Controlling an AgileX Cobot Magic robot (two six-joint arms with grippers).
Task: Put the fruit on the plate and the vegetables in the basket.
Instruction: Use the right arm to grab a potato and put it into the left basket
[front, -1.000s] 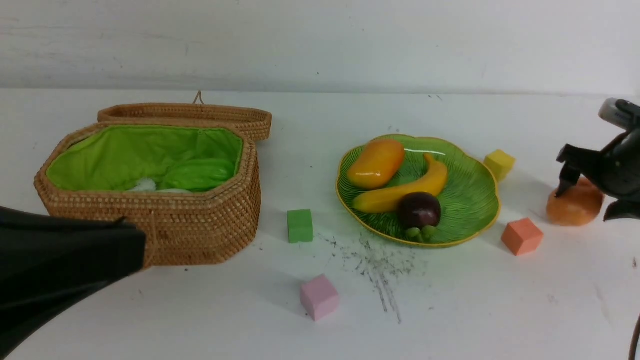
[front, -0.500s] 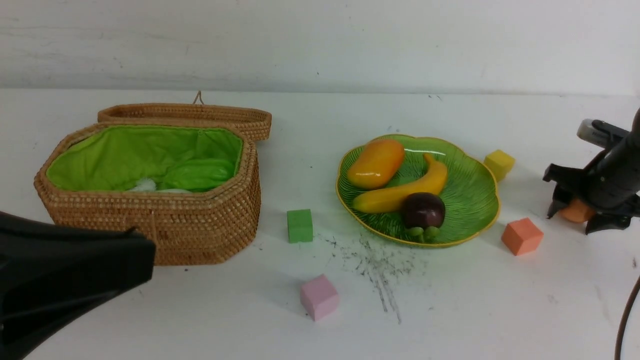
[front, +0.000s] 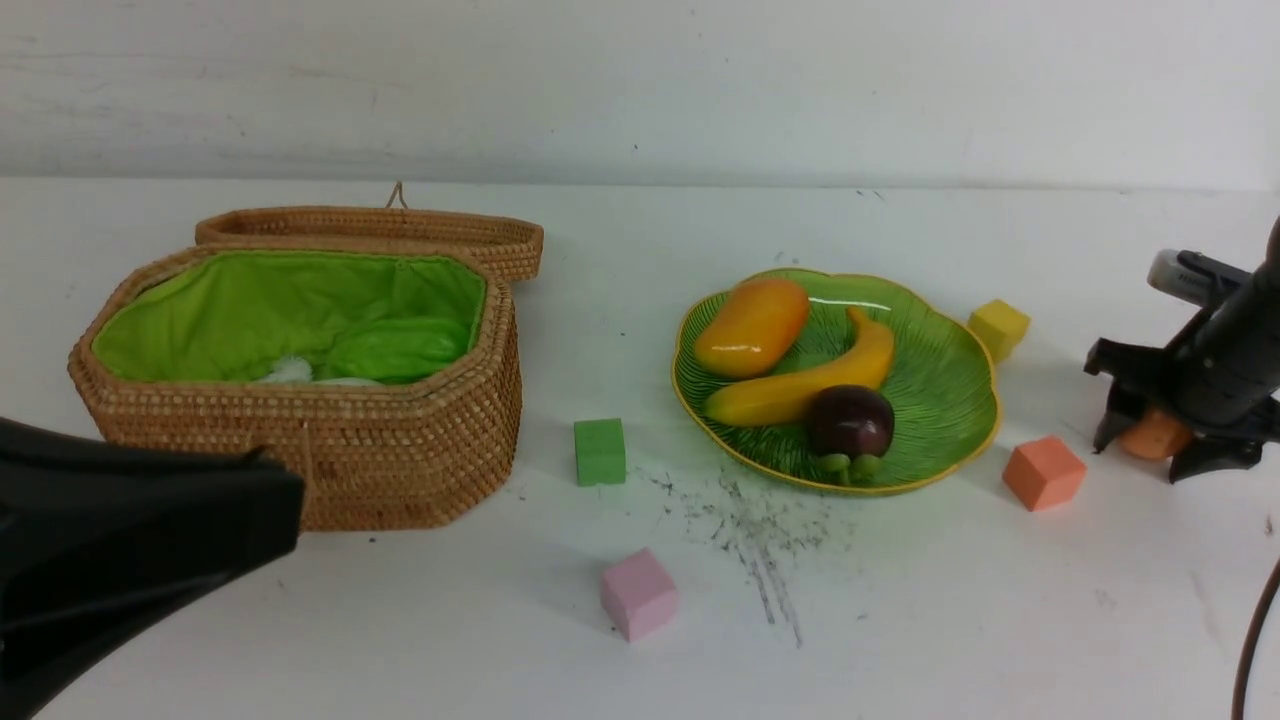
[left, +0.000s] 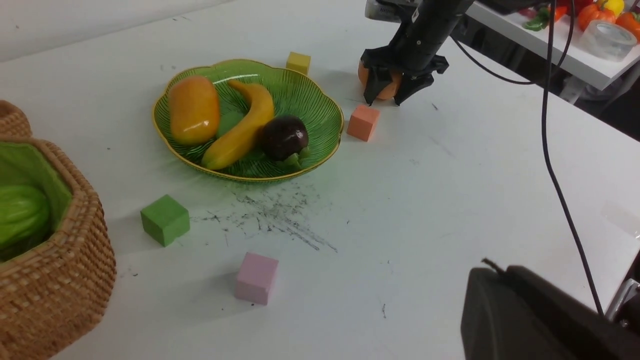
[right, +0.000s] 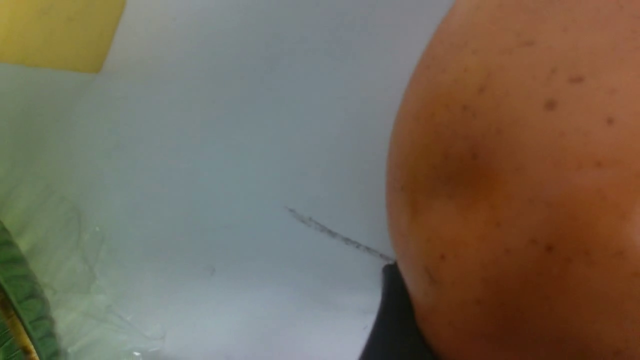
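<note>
Your right gripper (front: 1148, 455) sits at the 3 o'clock edge of the front view, its jaws set on either side of the orange tomato ball (front: 1152, 436); the ball rests on the white surface (front: 900, 600) and one fingertip (right: 395, 320) touches its skin, so the jaws are grasping the tomato ball; in the left wrist view the same gripper (left: 386, 100) straddles the ball (left: 385, 86). Your left gripper shows its closed jaw tips at the 8 o'clock corner, and the jaws are clenched on nothing.

The green plate (front: 940, 400) lies right of centre; it carries the mango (front: 752, 326) at 10 o'clock, the banana (front: 800, 385) across the middle, and the mangosteen (front: 850, 425) touching the banana near the 6 o'clock rim. The wicker basket (front: 400, 460) stands at 9 o'clock with its lid (front: 380, 232) open behind it; inside lie the green gourd (front: 400, 350) and a white radish (front: 290, 372), partly hidden by the wall.

A yellow cube (front: 998, 328) sits just beside the plate's 2 o'clock rim; an orange cube (front: 1043, 473) lies between plate and gripper; a green cube (front: 600, 452) and pink cube (front: 638, 593) sit between basket and plate; the surface along the front edge gives you open room.
</note>
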